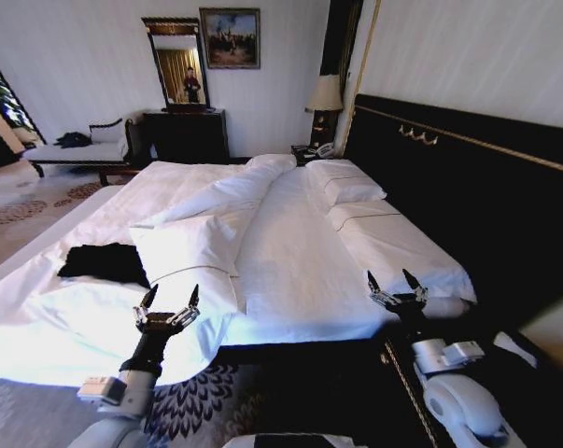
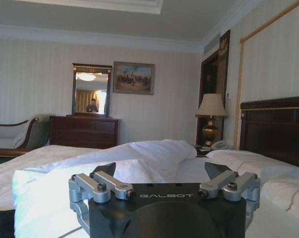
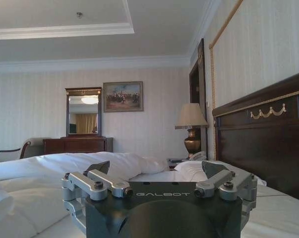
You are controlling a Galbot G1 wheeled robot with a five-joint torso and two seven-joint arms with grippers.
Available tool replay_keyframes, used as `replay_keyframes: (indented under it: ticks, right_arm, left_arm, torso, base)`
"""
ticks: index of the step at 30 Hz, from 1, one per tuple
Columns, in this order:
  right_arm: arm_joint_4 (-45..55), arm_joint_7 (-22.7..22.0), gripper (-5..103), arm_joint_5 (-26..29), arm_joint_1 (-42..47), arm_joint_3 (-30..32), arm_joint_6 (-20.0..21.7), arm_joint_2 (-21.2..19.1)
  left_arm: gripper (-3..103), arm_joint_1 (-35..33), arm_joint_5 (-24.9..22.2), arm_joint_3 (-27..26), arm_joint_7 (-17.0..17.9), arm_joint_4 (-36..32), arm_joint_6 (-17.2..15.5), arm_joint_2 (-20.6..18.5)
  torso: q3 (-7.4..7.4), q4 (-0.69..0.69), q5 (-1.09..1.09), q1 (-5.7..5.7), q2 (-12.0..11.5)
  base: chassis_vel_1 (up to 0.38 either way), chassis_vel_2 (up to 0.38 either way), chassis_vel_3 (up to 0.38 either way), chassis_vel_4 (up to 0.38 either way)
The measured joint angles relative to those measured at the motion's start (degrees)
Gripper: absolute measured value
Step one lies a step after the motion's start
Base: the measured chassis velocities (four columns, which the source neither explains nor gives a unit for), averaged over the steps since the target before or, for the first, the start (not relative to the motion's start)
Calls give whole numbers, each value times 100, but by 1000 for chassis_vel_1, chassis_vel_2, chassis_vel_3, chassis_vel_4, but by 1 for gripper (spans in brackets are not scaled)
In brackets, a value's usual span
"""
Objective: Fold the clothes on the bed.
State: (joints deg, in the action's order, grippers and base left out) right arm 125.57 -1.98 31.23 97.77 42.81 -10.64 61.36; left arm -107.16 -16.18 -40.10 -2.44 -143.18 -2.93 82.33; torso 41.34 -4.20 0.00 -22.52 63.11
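While both arms hang raised at the near side of the bed (image 1: 300, 271), the black T-shirt (image 1: 102, 262) lies crumpled on the white duvet, off to the left of its turned-back edge and well apart from either pincer. Its lettering cannot be made out. The left pincer (image 1: 169, 301) sits over the near lower edge of the duvet, to the right of the T-shirt and nearer the robot, its dark fingers spread wide with nothing between them; the left wrist view shows the same pincer (image 2: 164, 171) with fingertips far apart above the bedding. The right pincer (image 1: 394, 281) hovers at the bed's near edge on the headboard side, close to the dark headboard (image 1: 468, 187), also spread wide and holding nothing, as the right wrist view confirms (image 3: 156, 169). Two white pillows (image 1: 346, 184) rest against the headboard beyond the duvet. Past the bed's far side stand a dark dresser (image 1: 186, 135) with a mirror (image 1: 175, 67), a framed painting (image 1: 231, 38), a table lamp (image 1: 325, 96) by the headboard, and a chaise longue (image 1: 76, 149) to the dresser's left.
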Motion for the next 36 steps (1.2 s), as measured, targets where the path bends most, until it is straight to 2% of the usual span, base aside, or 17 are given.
replay_keyframes:
  ticks: [9, 27, 36]
  right_arm:
    - [24, -3, 100, -19, 34, 47, -102, 30]
    - [-59, -41, 100, -185, 40, 10, -47, 140]
    - [-47, -62, 100, -207, 93, 135, -89, 42]
  left_arm:
    - [100, 12, 130, 21, 28, 81, 7, 34]
    - [100, 47, 192, 69, 42, 199, 56, 111]
    - [100, 40, 211, 117, 41, 227, 98, 128]
  torso:
    - [-3, -1, 0, 8, 2]
    - [-2, 0, 0, 4, 2]
    - [-1, 0, 0, 3, 2]
  base:
    - [-30, 45, 39, -33]
    - [0, 0, 0, 0]
    - [37, 43, -44, -52]
